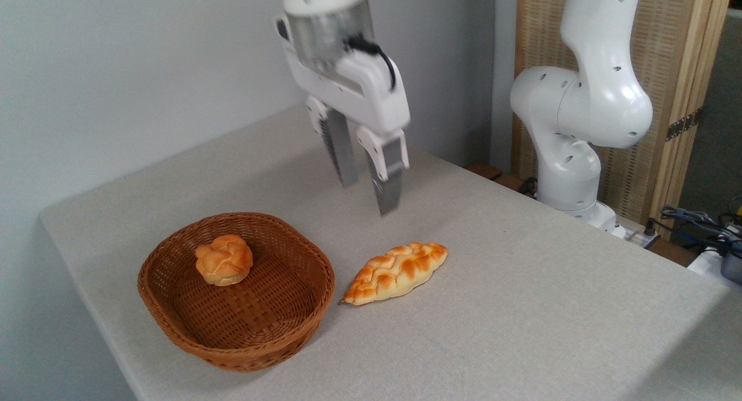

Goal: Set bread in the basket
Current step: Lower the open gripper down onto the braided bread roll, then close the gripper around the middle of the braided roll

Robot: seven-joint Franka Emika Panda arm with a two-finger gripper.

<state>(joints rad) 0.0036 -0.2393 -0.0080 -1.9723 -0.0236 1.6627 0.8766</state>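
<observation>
Near the desk's (522,308) middle lies the bread (397,272), just beside the basket (174,323) at the left edge, bun (224,259) inside; above, the gripper (370,195) hangs released, empty.

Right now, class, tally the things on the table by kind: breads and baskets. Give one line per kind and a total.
Breads: 2, the long braided loaf lying on the table just right of the basket, and the small round bun inside it
Baskets: 1, the round wicker basket
Total: 3
</observation>
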